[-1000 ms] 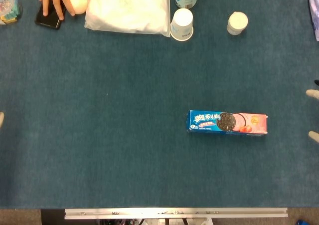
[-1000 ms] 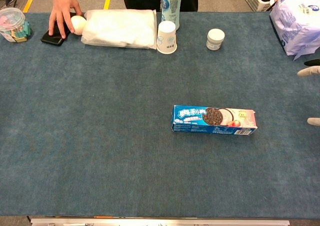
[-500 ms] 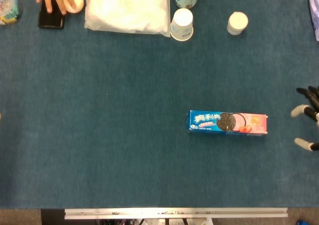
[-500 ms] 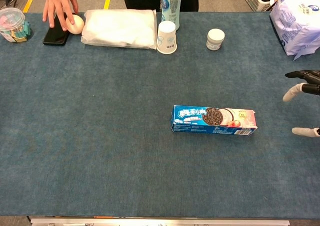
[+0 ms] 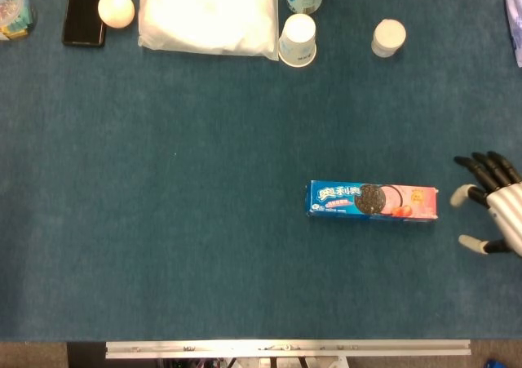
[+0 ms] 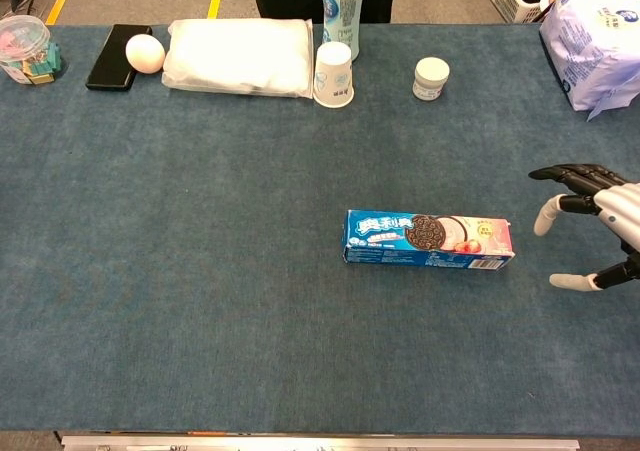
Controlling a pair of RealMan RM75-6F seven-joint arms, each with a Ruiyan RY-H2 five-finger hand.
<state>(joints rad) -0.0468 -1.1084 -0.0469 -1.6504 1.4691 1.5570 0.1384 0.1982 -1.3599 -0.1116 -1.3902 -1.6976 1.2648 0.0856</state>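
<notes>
At the right edge of the frame the right hand (image 6: 597, 233) is spread wide and holds nothing, just beside the cookie box (image 6: 429, 238), which looks light, stiff and crushable, best gripped across its long sides.

The head view looks straight down on the tabletop (image 5: 163, 221) from high above. The chest view looks from lower at the near edge, slanting forward across the tabletop to the floor beyond. Both share most of the blue surface.

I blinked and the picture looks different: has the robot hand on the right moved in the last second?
Yes. The right robot hand has come in from the table's right edge toward the cookie box, which has stayed put. Its fingers are spread and apart from the box.
</notes>
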